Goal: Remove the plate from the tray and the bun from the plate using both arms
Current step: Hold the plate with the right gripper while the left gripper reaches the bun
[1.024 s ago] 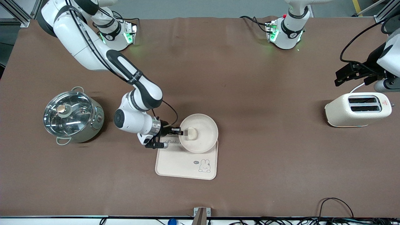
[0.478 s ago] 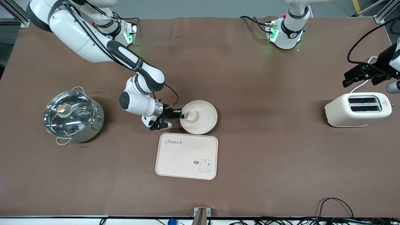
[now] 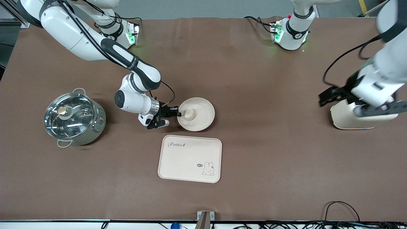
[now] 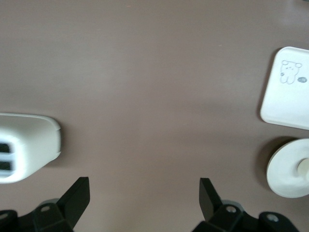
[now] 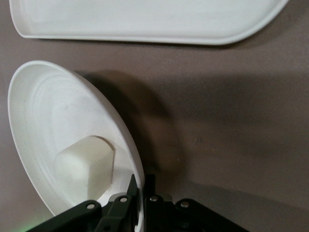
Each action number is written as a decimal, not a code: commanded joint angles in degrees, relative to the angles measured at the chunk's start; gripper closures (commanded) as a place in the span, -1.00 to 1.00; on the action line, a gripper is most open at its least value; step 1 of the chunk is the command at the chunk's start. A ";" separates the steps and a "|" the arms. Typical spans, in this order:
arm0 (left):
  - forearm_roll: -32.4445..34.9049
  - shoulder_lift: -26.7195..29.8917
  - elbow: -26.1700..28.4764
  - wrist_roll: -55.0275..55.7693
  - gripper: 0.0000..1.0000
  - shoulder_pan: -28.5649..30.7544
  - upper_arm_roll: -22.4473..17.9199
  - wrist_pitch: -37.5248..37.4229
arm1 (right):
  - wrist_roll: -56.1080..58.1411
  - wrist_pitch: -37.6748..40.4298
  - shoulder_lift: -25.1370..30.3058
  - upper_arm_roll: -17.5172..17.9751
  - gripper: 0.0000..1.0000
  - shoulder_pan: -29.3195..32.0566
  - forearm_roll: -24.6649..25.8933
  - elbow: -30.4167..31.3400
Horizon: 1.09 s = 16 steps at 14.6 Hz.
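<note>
The round cream plate (image 3: 203, 116) hangs slightly tilted above the bare table beside the tray, and the small pale bun (image 3: 189, 114) rests on it. My right gripper (image 3: 178, 114) is shut on the plate's rim at the side toward the right arm's end. The right wrist view shows the plate (image 5: 43, 111), the bun (image 5: 84, 164) and the right gripper (image 5: 145, 186) with the thin rim pinched between its fingers. My left gripper (image 3: 324, 97) is open with nothing in it, up over the table beside the toaster. In the left wrist view the left gripper (image 4: 145, 193) has its fingers spread wide.
The rectangular cream tray (image 3: 189, 158) with a rabbit drawing lies nearer to the front camera than the spot under the plate. A lidded steel pot (image 3: 73, 118) stands toward the right arm's end. The cream toaster (image 3: 346, 122) stands toward the left arm's end, partly covered by the left arm.
The right gripper has carried the plate with the bun off the tray, toward the robots' bases and the right arm's end. The left arm has swung in over the toaster.
</note>
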State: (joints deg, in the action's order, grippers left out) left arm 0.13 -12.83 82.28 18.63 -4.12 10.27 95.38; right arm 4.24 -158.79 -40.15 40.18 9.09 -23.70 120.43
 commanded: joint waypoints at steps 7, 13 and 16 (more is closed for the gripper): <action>-0.92 -13.87 -0.89 24.67 -1.00 -16.33 0.37 11.31 | -6.17 0.93 3.93 1.04 -1.00 1.54 -1.17 1.83; -0.30 -26.79 -1.16 38.66 -1.00 -27.76 0.28 30.78 | -6.00 18.76 13.76 0.34 -1.00 8.83 0.75 -2.04; 3.62 -31.19 -1.59 35.80 -1.00 -31.55 -0.07 39.95 | -6.26 23.77 20.00 -3.87 -1.00 9.89 8.73 -3.00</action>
State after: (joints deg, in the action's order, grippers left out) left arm 0.87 -41.67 82.60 56.31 -33.75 10.84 132.27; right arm -1.46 -138.11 -25.94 38.50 18.46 -18.85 116.39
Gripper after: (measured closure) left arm 0.000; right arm 0.000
